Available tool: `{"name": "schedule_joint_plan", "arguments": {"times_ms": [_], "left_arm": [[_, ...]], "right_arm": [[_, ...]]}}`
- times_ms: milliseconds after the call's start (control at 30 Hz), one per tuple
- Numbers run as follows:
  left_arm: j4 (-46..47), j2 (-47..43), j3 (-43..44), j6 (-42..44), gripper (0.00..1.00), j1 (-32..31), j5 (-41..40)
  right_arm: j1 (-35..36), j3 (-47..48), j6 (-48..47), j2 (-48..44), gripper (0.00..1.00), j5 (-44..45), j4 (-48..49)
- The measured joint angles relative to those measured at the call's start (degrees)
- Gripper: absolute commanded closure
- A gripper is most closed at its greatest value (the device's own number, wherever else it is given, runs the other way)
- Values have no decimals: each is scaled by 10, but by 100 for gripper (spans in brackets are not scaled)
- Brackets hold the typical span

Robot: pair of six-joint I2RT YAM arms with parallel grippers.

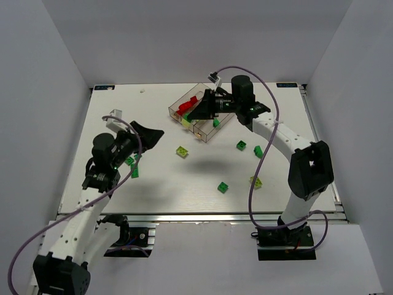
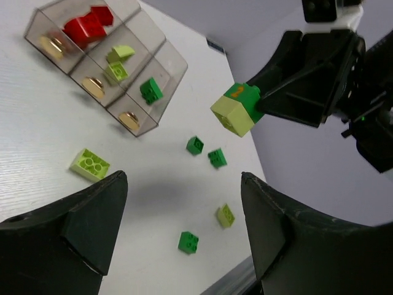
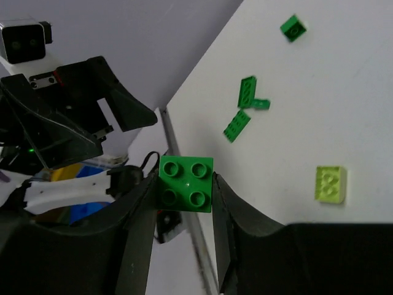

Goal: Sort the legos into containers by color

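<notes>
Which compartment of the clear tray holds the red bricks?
The far end compartment, with the red bricks; the middle compartment has pale yellow-green bricks and the near end compartment one dark green brick.

legos (image 2: 235, 115): glossy smooth plastic | containers (image 2: 173, 66): clear smoky plastic | table (image 2: 37, 138): matt white

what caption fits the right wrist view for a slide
Right gripper pinching a dark green four-stud brick, with loose green legos and a pale yellow-green brick on the white table behind.
</notes>
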Motion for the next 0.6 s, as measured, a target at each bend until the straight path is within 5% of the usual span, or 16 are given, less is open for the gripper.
{"name": "schedule_joint_plan", "arguments": {"times_ms": [200, 600], "left_arm": [[67, 82, 18, 48, 16, -89, 26], [144, 68, 18, 173, 17, -201, -52]], "right_arm": [[-24, -66, 134, -15, 100, -35, 45], [-39, -107, 276, -69, 100, -24, 84]]}}
